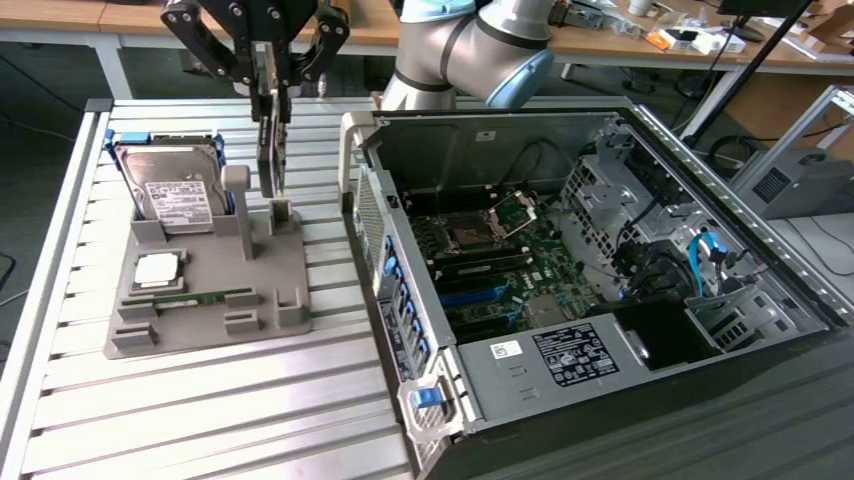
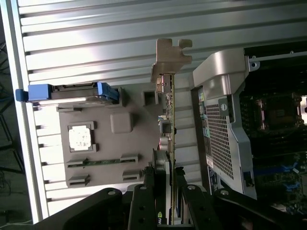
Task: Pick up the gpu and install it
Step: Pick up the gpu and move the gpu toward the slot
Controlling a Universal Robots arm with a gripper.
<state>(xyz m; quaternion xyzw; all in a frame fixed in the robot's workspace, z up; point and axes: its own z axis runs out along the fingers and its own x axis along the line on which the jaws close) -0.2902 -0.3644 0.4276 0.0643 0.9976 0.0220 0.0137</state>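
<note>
The jaws are pinching the gpu (image 1: 274,150) by its upper edge. The card is hanging upright just over the gray holder (image 1: 214,300) sitting on the worktop (image 1: 200,400), beside the open computer case (image 1: 601,250). The hard drive (image 1: 174,185) is showing a white label, unreadable.
</note>
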